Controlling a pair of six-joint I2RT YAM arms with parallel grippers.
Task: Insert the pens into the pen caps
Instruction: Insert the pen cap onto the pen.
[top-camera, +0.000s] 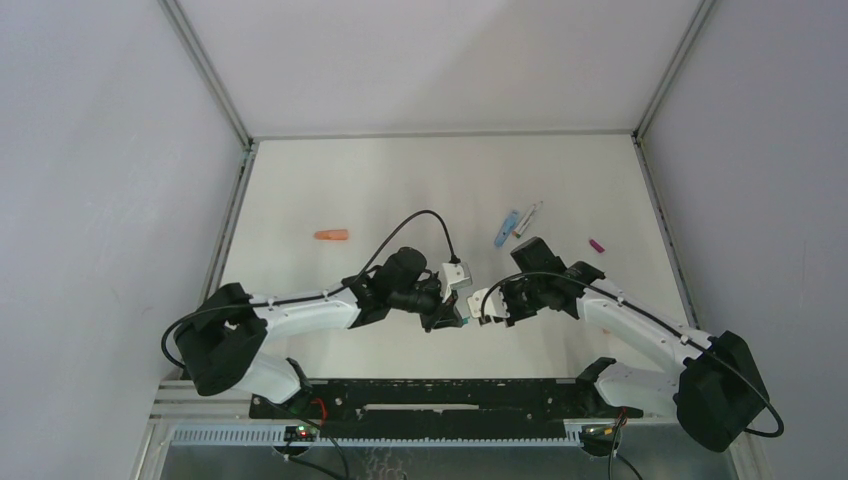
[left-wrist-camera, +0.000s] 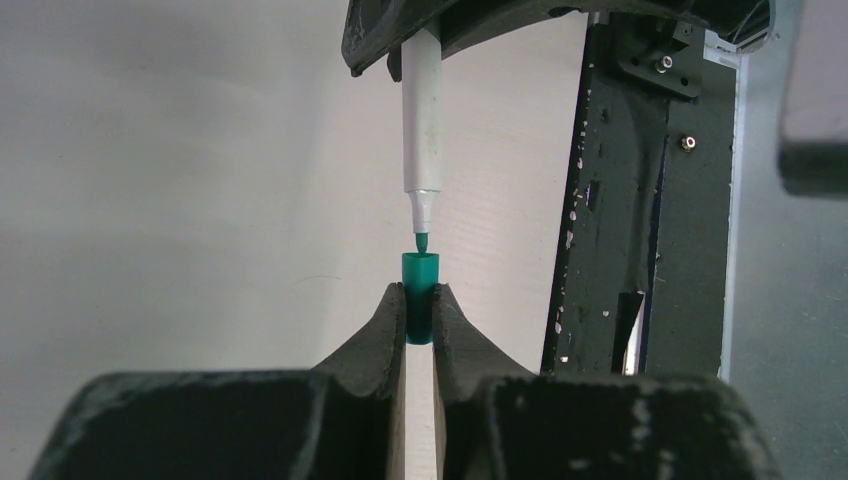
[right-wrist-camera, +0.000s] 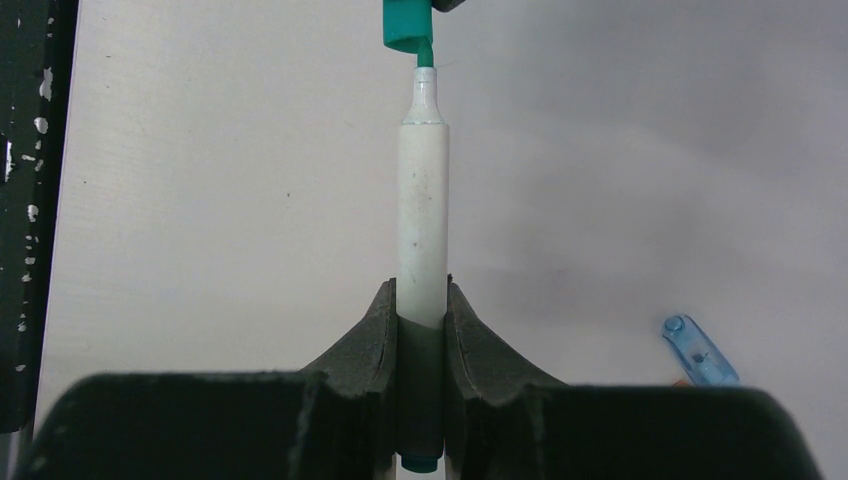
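Observation:
In the left wrist view my left gripper (left-wrist-camera: 421, 308) is shut on a short teal pen cap (left-wrist-camera: 421, 278), open end facing away. A white pen (left-wrist-camera: 422, 120) comes at it from the far side, its teal tip (left-wrist-camera: 421, 242) right at the cap's mouth. My right gripper (right-wrist-camera: 422, 305) is shut on that pen's barrel (right-wrist-camera: 423, 215), and the teal cap (right-wrist-camera: 405, 22) shows at the top of the right wrist view. From above, the left gripper (top-camera: 452, 318) and right gripper (top-camera: 490, 305) face each other at the near middle of the table.
An orange tool (top-camera: 331, 236) lies at the left of the table. A light blue box cutter and a loose pen (top-camera: 527, 219) lie behind the right gripper, with a magenta cap (top-camera: 597, 245) further right. The black base rail (left-wrist-camera: 640, 200) runs along the near edge.

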